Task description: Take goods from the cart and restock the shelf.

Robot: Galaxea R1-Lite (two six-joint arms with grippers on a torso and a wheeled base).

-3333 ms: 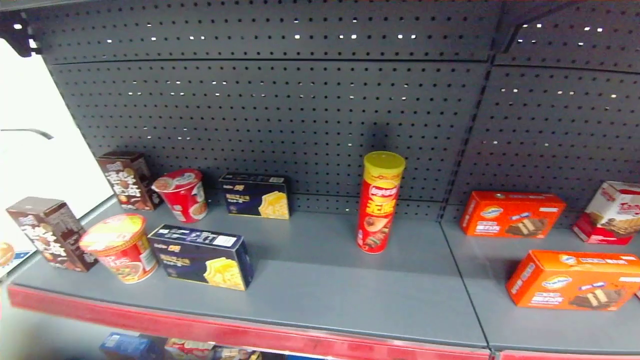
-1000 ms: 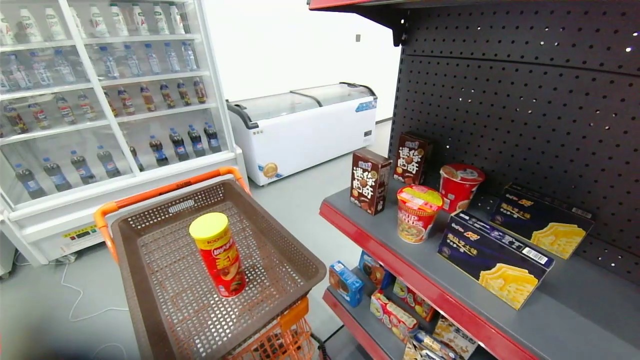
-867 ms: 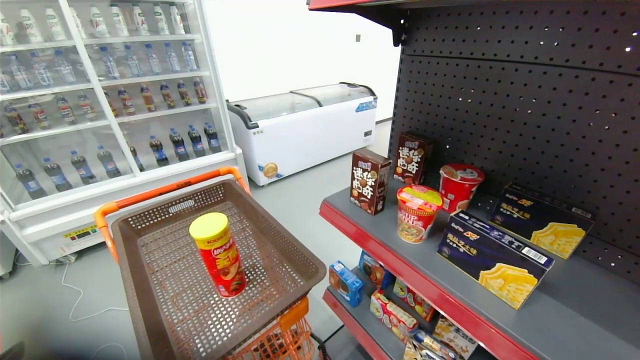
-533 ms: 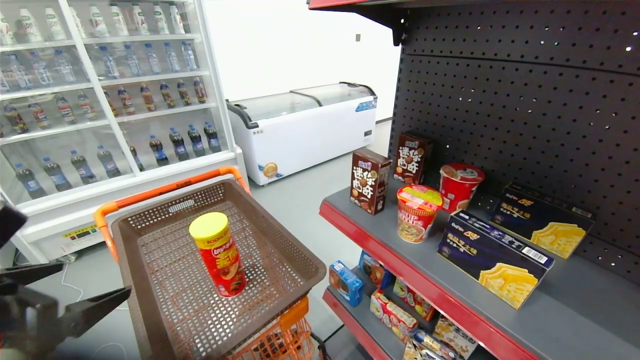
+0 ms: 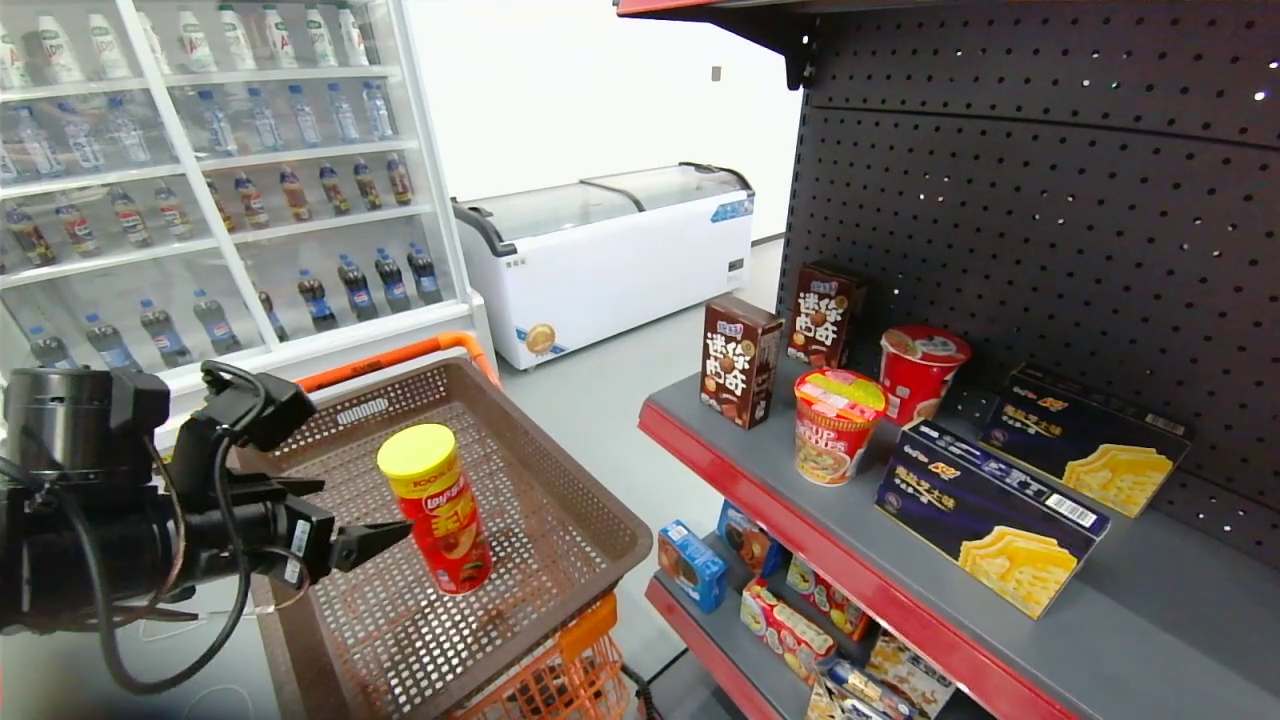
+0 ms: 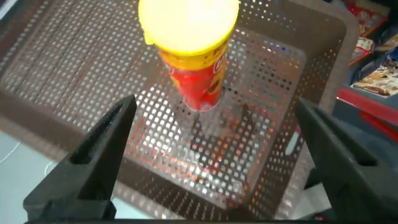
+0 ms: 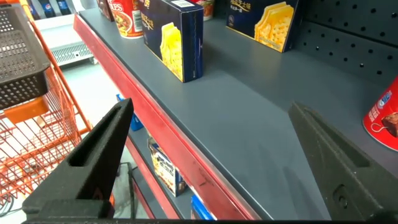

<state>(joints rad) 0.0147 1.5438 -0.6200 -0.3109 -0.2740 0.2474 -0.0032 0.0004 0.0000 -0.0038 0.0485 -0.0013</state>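
A red chip can (image 5: pixel 435 508) with a yellow lid stands upright in the brown cart basket (image 5: pixel 570 480). My left gripper (image 5: pixel 340 515) is open just left of the can, level with its middle, and not touching it. In the left wrist view the can (image 6: pixel 193 62) stands ahead of the open left gripper (image 6: pixel 211 155), over the basket's perforated floor (image 6: pixel 261 155). In the right wrist view my right gripper (image 7: pixel 211 162) is open and holds nothing, above the grey shelf (image 7: pixel 249 124) near its red front edge.
The shelf (image 5: pixel 1150 640) on the right carries brown boxes (image 5: pixel 738 362), cup noodles (image 5: pixel 832 425) and dark blue boxes (image 5: pixel 990 515). More goods (image 5: pixel 780 620) fill the lower shelf. A drinks fridge (image 5: pixel 200 200) and a chest freezer (image 5: pixel 610 260) stand behind the cart.
The head camera turned from the shelf to the cart. My left arm then came in from the lower left, and its open gripper now sits beside the can.
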